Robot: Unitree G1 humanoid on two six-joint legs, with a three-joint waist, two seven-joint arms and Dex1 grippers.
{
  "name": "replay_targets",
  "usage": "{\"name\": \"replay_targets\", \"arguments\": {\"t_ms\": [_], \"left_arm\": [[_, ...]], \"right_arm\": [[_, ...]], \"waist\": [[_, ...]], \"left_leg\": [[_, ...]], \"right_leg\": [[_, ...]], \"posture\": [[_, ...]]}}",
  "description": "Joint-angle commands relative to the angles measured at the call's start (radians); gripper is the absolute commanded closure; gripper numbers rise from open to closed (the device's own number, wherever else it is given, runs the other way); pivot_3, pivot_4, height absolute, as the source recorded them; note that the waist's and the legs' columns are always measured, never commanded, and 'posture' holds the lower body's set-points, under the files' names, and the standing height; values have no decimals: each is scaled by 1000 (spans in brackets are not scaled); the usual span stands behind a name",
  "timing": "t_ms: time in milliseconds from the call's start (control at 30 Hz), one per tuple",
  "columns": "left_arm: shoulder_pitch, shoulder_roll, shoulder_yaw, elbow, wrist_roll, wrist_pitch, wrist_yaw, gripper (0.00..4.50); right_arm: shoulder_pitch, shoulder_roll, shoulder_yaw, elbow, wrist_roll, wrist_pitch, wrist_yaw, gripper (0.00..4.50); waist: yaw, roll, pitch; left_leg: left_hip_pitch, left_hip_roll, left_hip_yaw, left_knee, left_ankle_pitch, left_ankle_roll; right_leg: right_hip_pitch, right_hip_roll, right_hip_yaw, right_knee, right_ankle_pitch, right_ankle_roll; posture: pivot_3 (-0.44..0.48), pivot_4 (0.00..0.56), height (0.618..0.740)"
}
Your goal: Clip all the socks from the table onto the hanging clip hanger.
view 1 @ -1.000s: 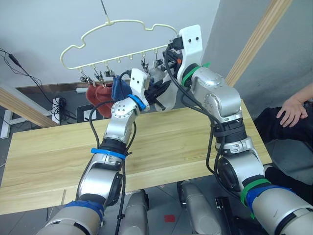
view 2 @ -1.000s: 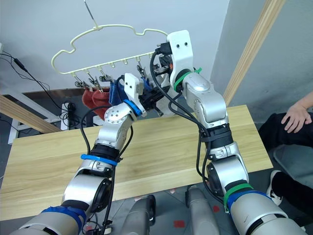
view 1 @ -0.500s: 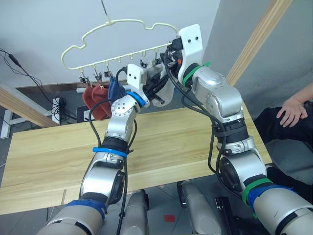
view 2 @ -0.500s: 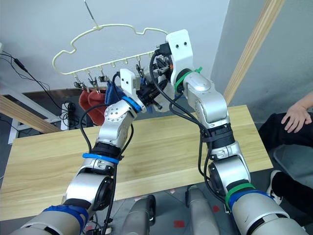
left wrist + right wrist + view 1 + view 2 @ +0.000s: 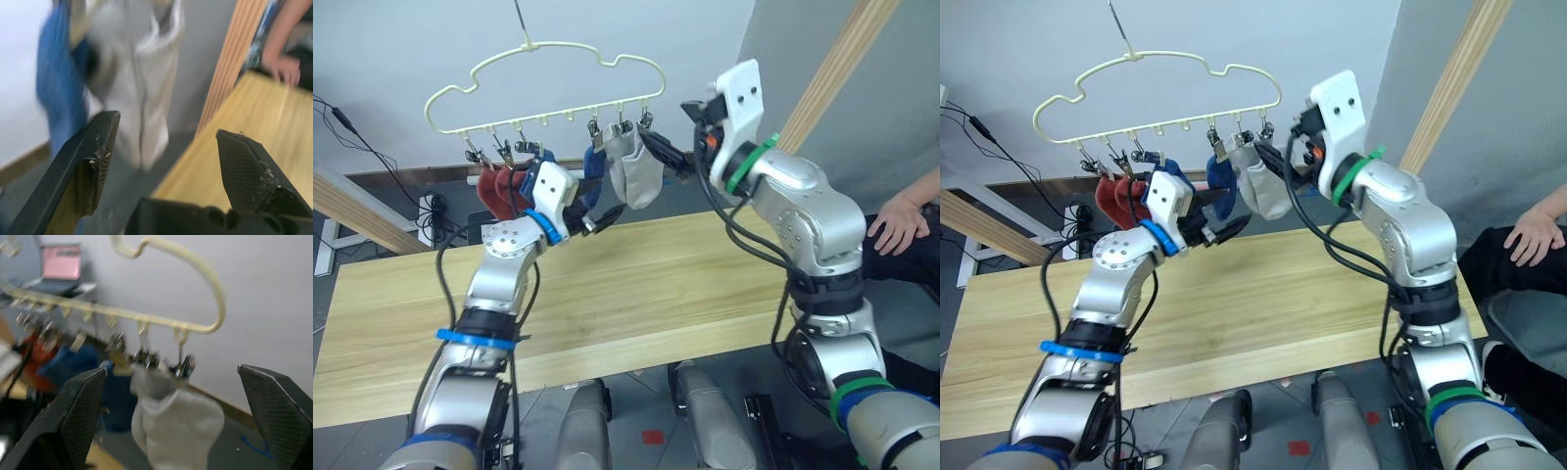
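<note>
**Both grippers free, all socks on the hanger**

Fingers of the left gripper [image 5: 161, 161] stand spread wide with nothing between them, and the right gripper [image 5: 176, 416] is likewise spread and empty. Both arms are raised near the clip hanger [image 5: 548, 73], which hangs by its hook above the far edge of the worktop [image 5: 636, 284]. The socks hang along its row of clips: rust red socks [image 5: 494, 186] at the robot's left, blue socks [image 5: 592, 176] in the middle, light grey socks [image 5: 634, 171] toward the right. They hang with the long axis downward, cuffs up in the clips. The grey pair lies straight ahead of the left fingers and just below the line of the right ones; the right gripper looks the nearer. No sock lies on the planks, so the clipping seems finished, and what remains is likely drawing both arms clear.
</note>
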Motion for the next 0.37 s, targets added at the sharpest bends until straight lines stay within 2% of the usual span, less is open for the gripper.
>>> {"name": "replay_targets", "arguments": {"t_ms": [33,133,267,367], "left_arm": [[110,133,80,-219,-23,179,-19,930],[322,279,314,-391,-97,338,-45,930],[469,363,498,-401,-114,385,-48,930],[515,385,556,-373,-127,371,-63,930]], "right_arm": [[38,-112,3,-85,27,-58,146,0],[94,-253,-29,-77,35,-123,281,0],[125,-326,-47,-42,39,-186,352,0],[133,-338,-50,-29,41,-211,375,0]], "waist": [[0,0,0],[-1,0,0],[18,-1,-1],[28,-1,-3]], "left_leg": [[0,0,0,0,0,0],[1,1,0,-1,0,0],[1,1,0,-1,0,0],[2,1,1,0,0,0]], "right_leg": [[0,0,0,0,0,0],[0,1,0,-1,0,0],[0,1,-1,-1,-3,4],[1,1,0,-3,-3,5]], "posture": [[-45,300,740],[4,282,740],[55,257,740],[74,244,740]]}}
